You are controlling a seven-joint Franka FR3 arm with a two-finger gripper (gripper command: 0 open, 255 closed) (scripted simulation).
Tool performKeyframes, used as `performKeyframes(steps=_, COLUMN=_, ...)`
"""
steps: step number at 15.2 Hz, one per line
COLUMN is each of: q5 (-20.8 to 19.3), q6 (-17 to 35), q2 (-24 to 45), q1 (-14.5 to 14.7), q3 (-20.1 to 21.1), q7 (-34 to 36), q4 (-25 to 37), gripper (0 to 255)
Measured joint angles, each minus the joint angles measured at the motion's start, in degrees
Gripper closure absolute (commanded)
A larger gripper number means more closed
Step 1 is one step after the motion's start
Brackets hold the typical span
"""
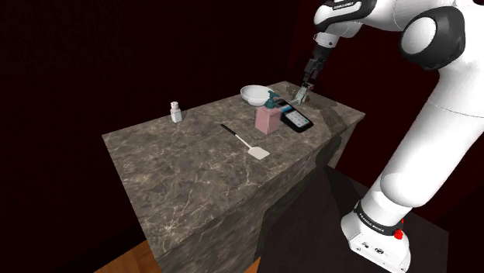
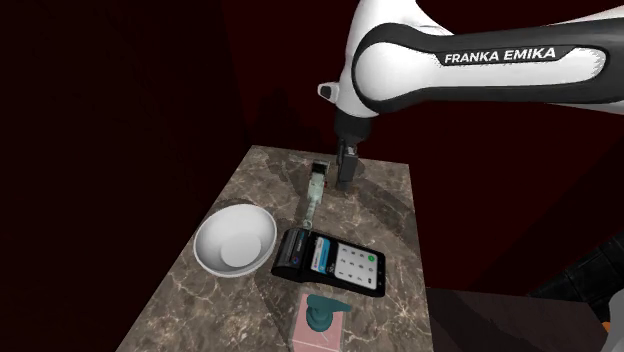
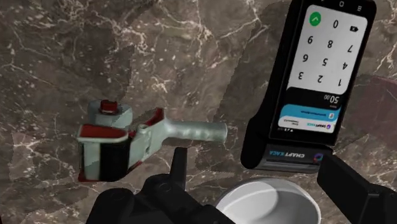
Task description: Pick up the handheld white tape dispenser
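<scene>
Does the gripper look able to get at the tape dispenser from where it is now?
Probably yes. The gripper is open and close beside the tape dispenser, whose top lies uncovered. The dispenser is not between the fingers yet, and the card terminal sits near its handle, so space there looks tight.

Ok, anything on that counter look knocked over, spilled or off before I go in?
Nothing stands out. The tape dispenser lies on its side on the counter, apart from the card reader and bowl. The soap bottle stands upright, no spill. The gripper is open near the dispenser.
</scene>
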Motion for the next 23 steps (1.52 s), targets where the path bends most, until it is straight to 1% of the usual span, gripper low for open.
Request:
performKeyframes(steps=2, q5=2.5, q6=-0.74, q2=4.9, q1=-1.53, q3=-0.71, q7=-3.25, q4=4.43, gripper=0)
performKeyframes(steps=6, q5=7.67, q6=-3.6, q2=15.47, q1=-6.16, q3=-0.9, q7=-9.05, q4=15.49, gripper=0)
performKeyframes(steps=7, q5=9.21, q6=-4.97, q2=18.95, q1=-7.84, q3=-0.57, q7=-10.09, q4=19.84, gripper=0)
performKeyframes(steps=9, q5=11.21, q6=-6.4, q2=24.01, q1=-10.77, q3=0.01, q7=-12.12, q4=25.68, gripper=0)
performKeyframes(steps=11, q5=13.09, q6=-8.81, q2=29.52, q1=-14.05, q3=0.87, q7=-13.26, q4=33.26, gripper=0)
performKeyframes(steps=13, q5=13.52, q6=-8.62, q2=30.78, q1=-14.73, q3=1.13, q7=-13.8, q4=34.24, gripper=0)
performKeyframes(steps=19, q5=13.98, q6=-4.52, q2=31.34, q1=-14.17, q3=1.37, q7=-14.88, q4=30.41, gripper=0)
performKeyframes(steps=20, q5=13.98, q6=-4.29, q2=31.31, q1=-14.09, q3=1.38, q7=-14.91, q4=30.15, gripper=255)
performKeyframes(steps=23, q5=13.99, q6=-4.15, q2=31.27, q1=-14.06, q3=1.37, q7=-14.93, q4=30.06, gripper=255)
